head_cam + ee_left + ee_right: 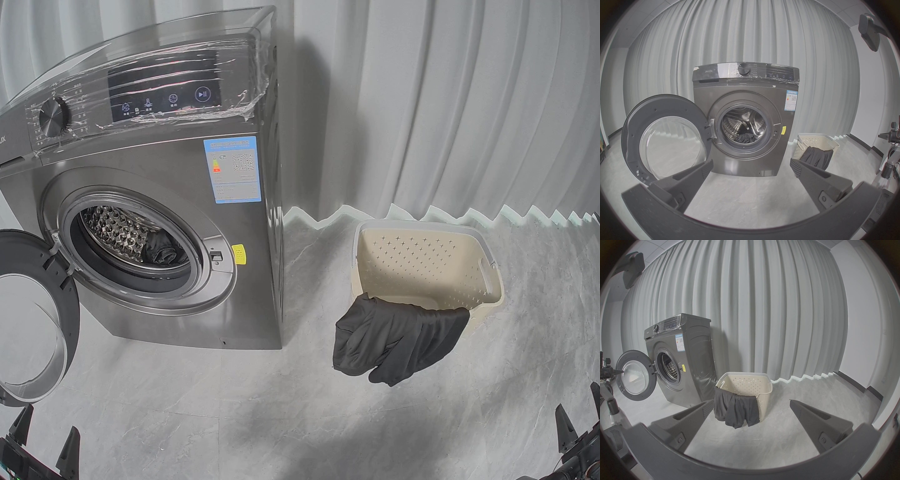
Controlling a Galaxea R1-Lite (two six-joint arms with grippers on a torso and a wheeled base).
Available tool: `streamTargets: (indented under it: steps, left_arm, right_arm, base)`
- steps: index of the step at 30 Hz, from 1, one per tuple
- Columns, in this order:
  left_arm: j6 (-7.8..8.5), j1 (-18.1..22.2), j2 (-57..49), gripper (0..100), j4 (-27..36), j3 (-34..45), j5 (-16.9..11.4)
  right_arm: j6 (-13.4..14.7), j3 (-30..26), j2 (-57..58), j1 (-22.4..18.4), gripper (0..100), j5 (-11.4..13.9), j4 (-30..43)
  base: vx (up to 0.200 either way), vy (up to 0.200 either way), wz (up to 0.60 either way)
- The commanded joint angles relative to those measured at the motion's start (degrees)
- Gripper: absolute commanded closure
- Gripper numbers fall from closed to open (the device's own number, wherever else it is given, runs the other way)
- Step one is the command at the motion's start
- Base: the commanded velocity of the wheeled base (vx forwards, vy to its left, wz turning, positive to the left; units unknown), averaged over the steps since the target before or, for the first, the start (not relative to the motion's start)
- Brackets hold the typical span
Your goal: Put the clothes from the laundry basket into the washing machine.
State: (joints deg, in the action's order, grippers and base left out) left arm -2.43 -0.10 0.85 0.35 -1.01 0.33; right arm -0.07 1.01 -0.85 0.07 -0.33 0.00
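Reach favours the right tool (580,406), wide and empty: the black garment (397,337) hangs over the basket's (431,262) near rim, ahead and left of it, farther from the equally wide left tool (50,422).

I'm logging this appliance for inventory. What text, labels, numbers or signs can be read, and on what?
Blue label on the washing machine front: print too small to read.
Yellow sticker beside the drum opening: blurred.
Control panel: lit icons, including a play-pause sign; captions too small.
Dial markings: too small.
Logo above the door: too blurred to quote.
Laundry basket: none.
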Motion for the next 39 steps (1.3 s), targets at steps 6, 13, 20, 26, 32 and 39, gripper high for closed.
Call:
streamTargets:
  steps: [6,13,20,26,32,39]
  left_arm:
    - [-0.04,0.0,-0.8,0,0.0,0.9,0.0]
    - [0.14,-0.1,-0.8,0,-0.1,0.8,0.0]
    - [0.05,0.0,-0.8,0,0.0,0.8,0.0]
    - [0.05,0.0,-0.8,0,0.0,0.9,0.0]
    - [0.14,0.0,-0.8,0,0.0,0.8,-0.1]
    - [0.14,0.0,-0.8,0,0.0,0.8,-0.1]
  right_arm:
    - [0.0,-1.0,0.9,0.0,0,0.0,0.0]
    - [0.0,-1.0,0.9,0.0,0,0.0,0.0]
    - [-0.2,-1.0,0.9,-0.1,0,0.0,0.0]
    - [-0.1,-1.0,0.9,0.0,0,0.0,0.0]
    - [0.3,-1.0,0.9,-0.1,0,-0.2,0.1]
    - [0.4,-0.7,0.9,-0.1,0,-0.3,-1.0]
  base:
    - [0.000,-0.200,0.00]
    - [0.000,0.000,0.00]
    - [0.000,0.000,0.00]
    - [0.000,-0.167,0.00]
    - [0.000,-0.033,0.00]
    - [0.000,0.000,0.00]
